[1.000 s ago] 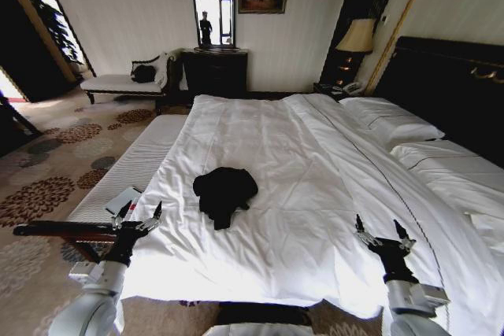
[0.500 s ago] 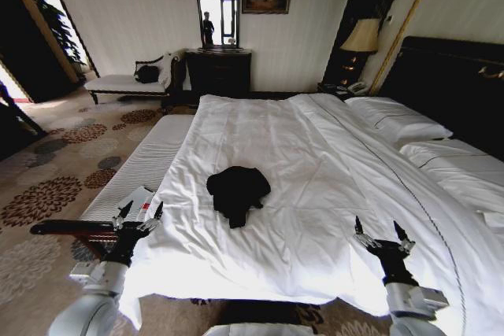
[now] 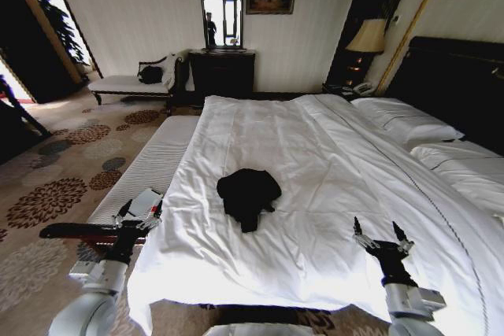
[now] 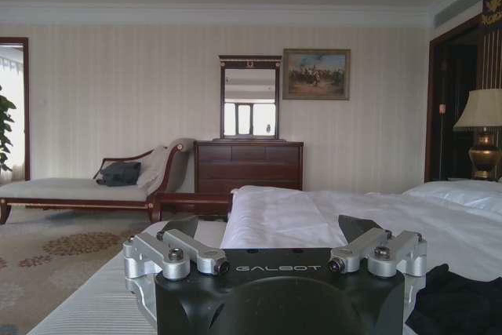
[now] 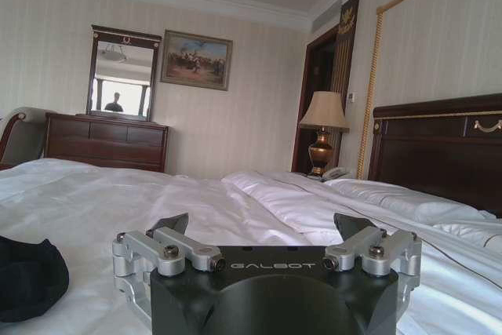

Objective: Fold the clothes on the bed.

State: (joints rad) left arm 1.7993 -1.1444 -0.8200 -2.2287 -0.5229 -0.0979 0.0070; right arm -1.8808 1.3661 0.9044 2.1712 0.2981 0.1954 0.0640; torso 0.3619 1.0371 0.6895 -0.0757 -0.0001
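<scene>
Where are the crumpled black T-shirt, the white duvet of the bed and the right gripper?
Crumpled black T-shirt (image 3: 248, 194): head view, middle of the heap.
White duvet of the bed (image 3: 315, 155): head view, bare part beyond the shirt.
Right gripper (image 3: 382, 235): head view, between its open fingertips.

The right gripper fills the lower middle of the frame, its black body marked GALBOT, its silver linkages spread wide and its two dark fingertips well apart over the bed. The white duvet stretches across the middle of the frame. At the lower left edge lies a dark bundle, the clothes, crumpled on the duvet. A dark headboard rises at the right. Behind, a lamp stands right of centre, a framed painting and a mirror hang at the upper left above a dark dresser.
</scene>
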